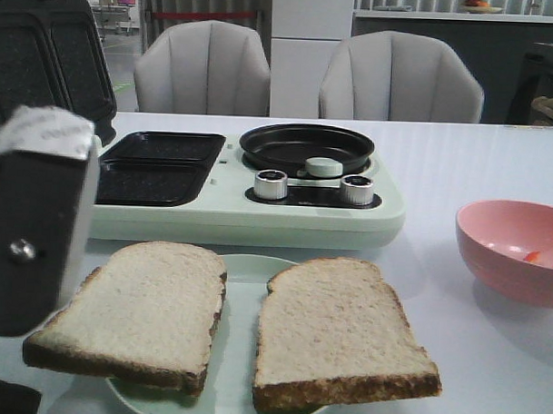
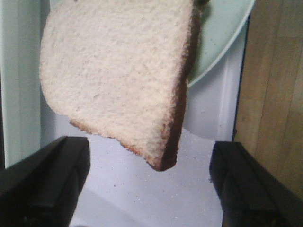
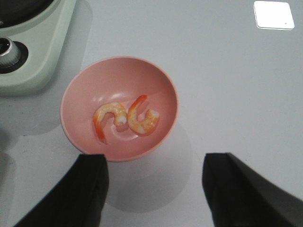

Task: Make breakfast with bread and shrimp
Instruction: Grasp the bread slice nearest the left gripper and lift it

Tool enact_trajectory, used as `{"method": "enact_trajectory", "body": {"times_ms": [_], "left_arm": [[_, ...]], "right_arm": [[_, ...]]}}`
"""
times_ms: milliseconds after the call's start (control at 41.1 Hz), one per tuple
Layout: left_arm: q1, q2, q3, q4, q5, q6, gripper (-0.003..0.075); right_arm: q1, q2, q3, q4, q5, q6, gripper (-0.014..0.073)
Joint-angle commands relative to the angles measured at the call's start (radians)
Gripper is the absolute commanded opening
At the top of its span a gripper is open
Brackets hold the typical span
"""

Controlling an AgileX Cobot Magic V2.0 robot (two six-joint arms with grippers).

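Below the left gripper, spread and empty, one bread slice waits on the plate; gripping it looks next. At three o'clock, the right gripper, also spread, hovers over shrimp in the pink bowl.

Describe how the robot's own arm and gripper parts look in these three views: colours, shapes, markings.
In the front view the left arm is a bulky black block with a small silver screw and crumpled white tape or label on top. In both wrist views the left gripper and right gripper show wide, matte black, blocky fingers with angled edges. No cables or readable markings show.
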Motion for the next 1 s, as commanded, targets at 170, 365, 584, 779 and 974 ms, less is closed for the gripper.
{"method": "enact_trajectory", "body": {"times_ms": [170,365,584,779,974], "left_arm": [[-0.009,0.123,-0.065,0.170,0.050,-0.152,0.0559],[-0.009,0.129,-0.072,0.171,0.050,-0.154,0.0398],[-0.012,0.129,-0.072,0.162,0.054,-0.154,0.0190],[-0.036,0.113,-0.072,0.147,0.096,-0.166,0.0099],[-0.122,0.025,-0.072,0.145,0.211,-0.166,0.0099]], "right_arm": [[-0.004,-0.001,-0.028,-0.013,-0.070,-0.003,0.0538],[-0.004,-0.001,-0.028,-0.013,-0.070,-0.003,0.0538],[-0.004,-0.001,-0.028,-0.013,-0.070,-0.003,0.0538],[-0.004,-0.001,-0.028,-0.013,-0.070,-0.003,0.0538],[-0.004,-0.001,-0.028,-0.013,-0.070,-0.003,0.0538]]}}
